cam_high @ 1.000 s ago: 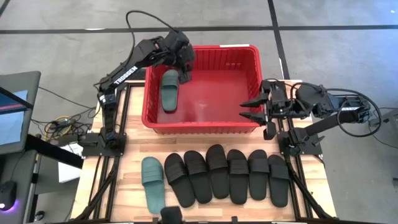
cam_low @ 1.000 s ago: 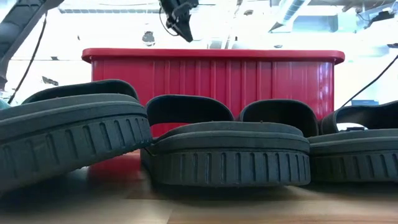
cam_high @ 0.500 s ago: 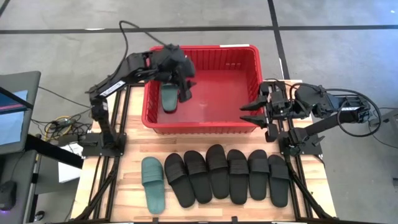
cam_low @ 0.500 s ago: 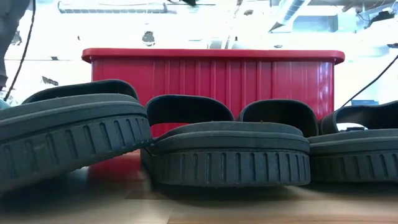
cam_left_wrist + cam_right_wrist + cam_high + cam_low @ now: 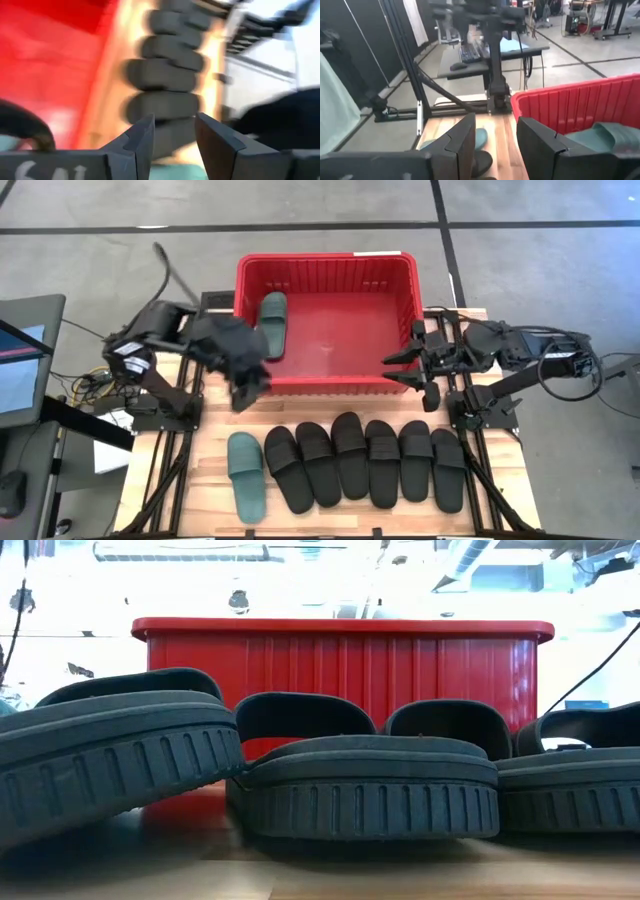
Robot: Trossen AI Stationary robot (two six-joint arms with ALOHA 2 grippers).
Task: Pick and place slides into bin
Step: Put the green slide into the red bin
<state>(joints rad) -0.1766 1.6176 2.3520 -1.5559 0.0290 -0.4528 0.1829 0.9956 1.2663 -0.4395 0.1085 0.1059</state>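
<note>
The red bin [image 5: 325,385] stands at the table's far middle. One sage-green slide [image 5: 272,325] lies flat on the bin's floor by its left wall. The other green slide [image 5: 246,476] and several black slides [image 5: 350,456] lie in a row near the front edge, soles down. My left gripper [image 5: 244,388] hovers open and empty just outside the bin's near-left corner, above the green slide's far end; its fingers [image 5: 174,137] hold nothing. My right gripper [image 5: 398,366] is open and empty at the bin's right wall.
The black slides [image 5: 370,785] fill the low view's foreground, with the bin's near wall [image 5: 340,665] behind them. The arms' frame rails [image 5: 185,410] run along both table sides. Bare wood shows between the bin and the slide row.
My left gripper has left the bin: from above the green slide inside it has risen, then swung toward the table's left and near edge, past the bin's near-left corner. The green slide in the bin has stayed where it lay.
</note>
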